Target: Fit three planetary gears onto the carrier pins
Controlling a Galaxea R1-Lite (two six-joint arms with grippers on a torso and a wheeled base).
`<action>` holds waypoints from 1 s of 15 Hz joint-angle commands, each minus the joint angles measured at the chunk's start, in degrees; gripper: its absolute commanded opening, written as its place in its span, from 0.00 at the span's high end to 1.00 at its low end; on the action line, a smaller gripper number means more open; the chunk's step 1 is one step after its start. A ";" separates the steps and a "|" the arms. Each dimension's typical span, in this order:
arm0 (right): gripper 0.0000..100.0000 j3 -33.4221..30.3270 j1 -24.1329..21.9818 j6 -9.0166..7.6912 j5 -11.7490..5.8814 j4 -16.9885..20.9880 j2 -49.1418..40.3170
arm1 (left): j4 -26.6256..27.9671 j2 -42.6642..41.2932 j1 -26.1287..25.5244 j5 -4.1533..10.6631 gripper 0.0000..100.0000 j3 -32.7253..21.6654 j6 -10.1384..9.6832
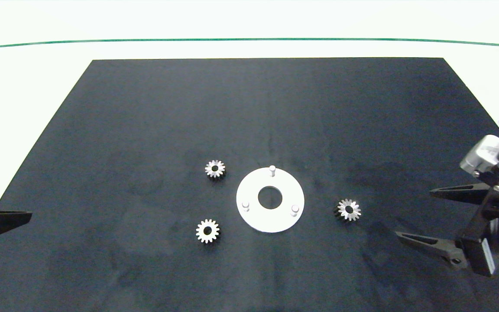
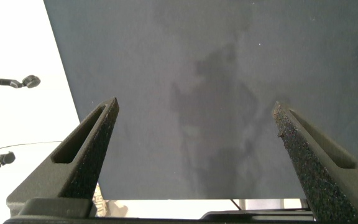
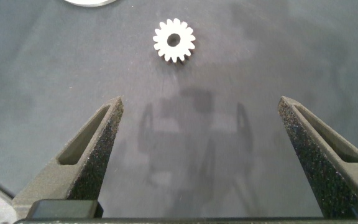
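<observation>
Head view shows no step of the task completed: all three pins [image 1: 272,168] on the white disc [image 1: 270,216] stand bare, and all three gears lie flat on the dark mat [image 1: 249,108]. Two gears [image 1: 215,168] [image 1: 207,231] sit left of the disc, and one gear [image 1: 348,209] sits to its right. The right gripper [image 1: 414,213] is spread wide and empty, near the right-hand gear. The left gripper [image 2: 194,124] is parked at the mat's left edge, also spread and empty.
</observation>
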 commanded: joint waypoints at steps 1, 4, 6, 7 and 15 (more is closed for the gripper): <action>0.00 -3.58 0.55 -2.42 -0.05 -0.34 8.28 | 1.36 -1.59 -0.17 0.06 0.00 -0.41 0.22; 0.00 -6.21 0.55 -2.51 -0.05 -0.34 12.32 | 1.88 -1.59 -0.17 0.06 0.00 -0.76 0.22; 0.00 -6.92 0.90 -2.60 -0.05 -0.51 14.43 | 1.88 -1.59 -0.17 0.06 0.00 -0.76 0.22; 0.00 -7.01 2.04 -2.60 -0.05 -1.66 16.10 | 1.88 -1.59 -0.25 0.06 0.00 -0.67 0.22; 0.00 -9.20 5.12 -2.60 -0.58 -5.70 23.48 | 1.97 -1.59 -1.31 0.06 0.00 -0.32 0.22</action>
